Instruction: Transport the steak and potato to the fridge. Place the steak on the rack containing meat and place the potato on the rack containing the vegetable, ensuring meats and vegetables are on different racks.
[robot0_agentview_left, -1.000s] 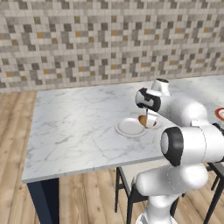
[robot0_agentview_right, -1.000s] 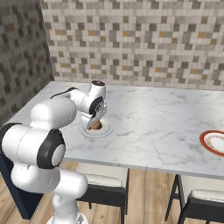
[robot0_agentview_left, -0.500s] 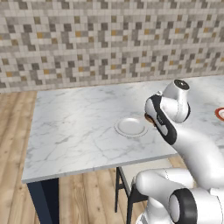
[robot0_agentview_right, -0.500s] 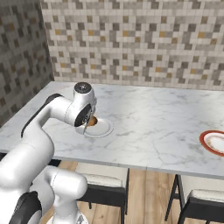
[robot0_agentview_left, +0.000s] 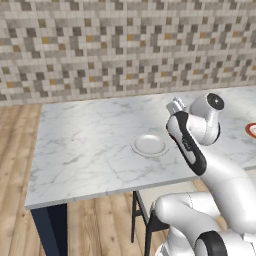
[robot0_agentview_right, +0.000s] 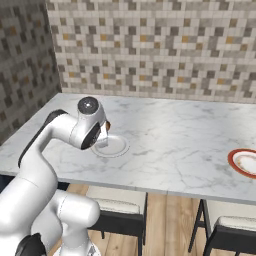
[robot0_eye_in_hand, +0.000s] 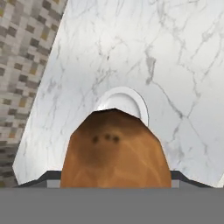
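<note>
One item in hand: the gripper (robot0_eye_in_hand: 114, 186) is clamped on the potato (robot0_eye_in_hand: 114, 151), low centre of the hand view, lifted above the empty white plate (robot0_agentview_left: 149, 145) mid-counter. Steak apparently on the red-rimmed plate (robot0_agentview_right: 244, 162) at right edge. Fridge trip and both placements remain.

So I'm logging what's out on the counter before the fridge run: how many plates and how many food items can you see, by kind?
White plates: 1, bare, under the raised hand
Red-rimmed plates: 1, at the counter's far end; what lies on it is too small to tell
Potatoes: 1, held up in the gripper
Total: 3
</note>
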